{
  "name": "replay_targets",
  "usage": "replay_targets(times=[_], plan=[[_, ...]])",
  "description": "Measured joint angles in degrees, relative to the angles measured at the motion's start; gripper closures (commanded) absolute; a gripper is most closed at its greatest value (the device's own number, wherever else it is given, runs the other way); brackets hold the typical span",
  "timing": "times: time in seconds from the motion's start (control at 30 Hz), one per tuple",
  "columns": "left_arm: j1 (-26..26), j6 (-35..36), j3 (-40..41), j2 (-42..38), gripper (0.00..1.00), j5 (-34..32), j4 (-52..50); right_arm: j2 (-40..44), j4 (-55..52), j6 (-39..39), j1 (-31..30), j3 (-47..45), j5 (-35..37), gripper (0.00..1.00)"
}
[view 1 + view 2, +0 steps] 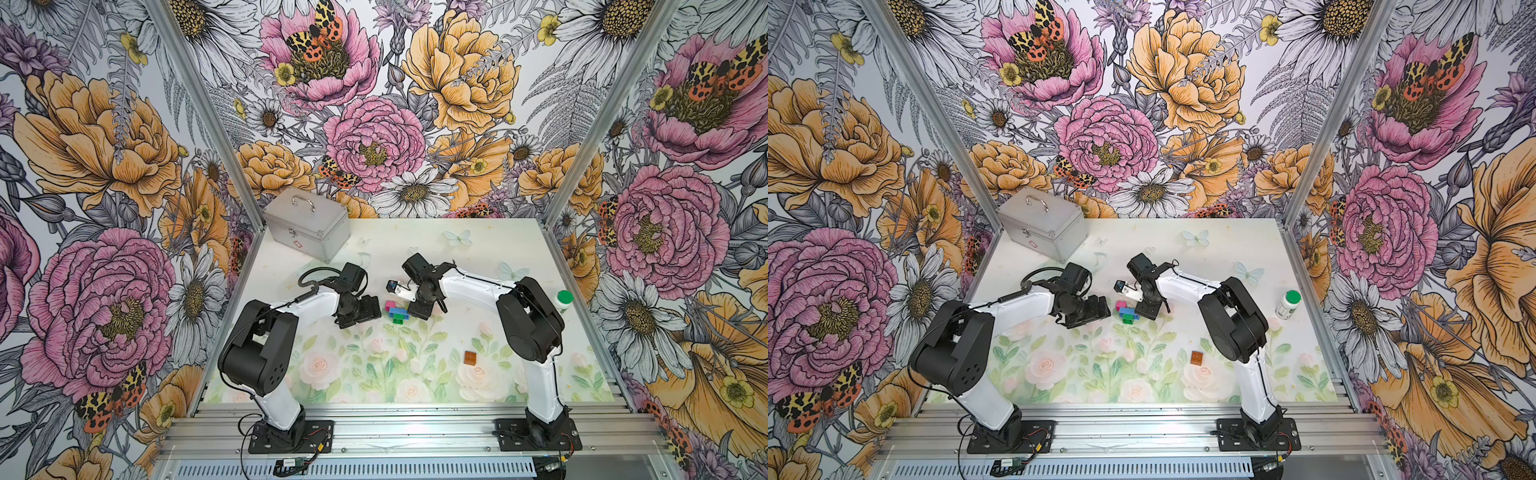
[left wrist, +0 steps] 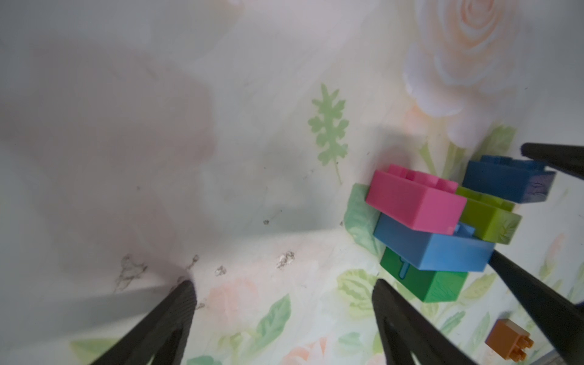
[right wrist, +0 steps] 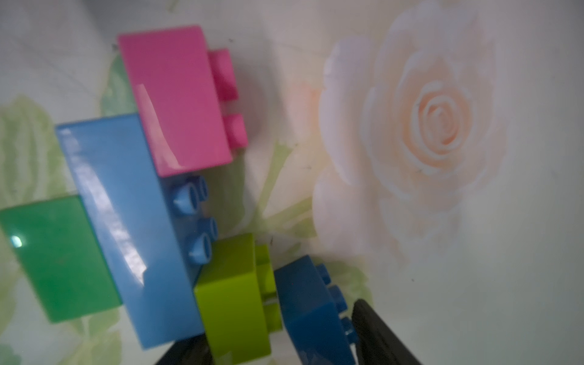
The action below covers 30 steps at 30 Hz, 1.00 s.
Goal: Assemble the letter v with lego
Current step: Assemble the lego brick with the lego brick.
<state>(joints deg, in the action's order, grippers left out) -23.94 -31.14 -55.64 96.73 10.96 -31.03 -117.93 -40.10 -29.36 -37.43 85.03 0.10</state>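
Observation:
The lego cluster (image 1: 397, 310) lies on the table between both grippers. In the right wrist view a light-blue bar (image 3: 126, 221) carries a dark green brick (image 3: 57, 256) on one side, a pink brick (image 3: 177, 101) and a lime brick (image 3: 234, 297) on the other. A dark blue brick (image 3: 313, 313) leans tilted against the lime one. My right gripper (image 3: 278, 322) stands part open round the lime and dark blue bricks, one finger at the blue studs. My left gripper (image 2: 284, 284) stands open beside the cluster with nothing between its fingers. An orange brick (image 1: 470, 357) lies apart, nearer the front.
A silver metal case (image 1: 307, 224) stands at the back left. A white bottle with a green cap (image 1: 563, 301) stands by the right edge, behind the right arm's elbow. Metal rails run along the table's front.

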Motion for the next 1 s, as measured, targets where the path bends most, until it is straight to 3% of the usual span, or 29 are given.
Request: replay_targets(times=[0.53, 1.0], plan=[[-0.2, 0.0, -1.3, 1.2, 0.11, 0.0, 0.4, -1.5, -1.4, 1.0, 0.0, 2.2, -2.0, 0.37], [-0.2, 1.0, -7.5, 7.1, 0.18, 1.6, 1.6, -1.9, -2.4, -0.5, 0.0, 2.7, -3.7, 0.42]])
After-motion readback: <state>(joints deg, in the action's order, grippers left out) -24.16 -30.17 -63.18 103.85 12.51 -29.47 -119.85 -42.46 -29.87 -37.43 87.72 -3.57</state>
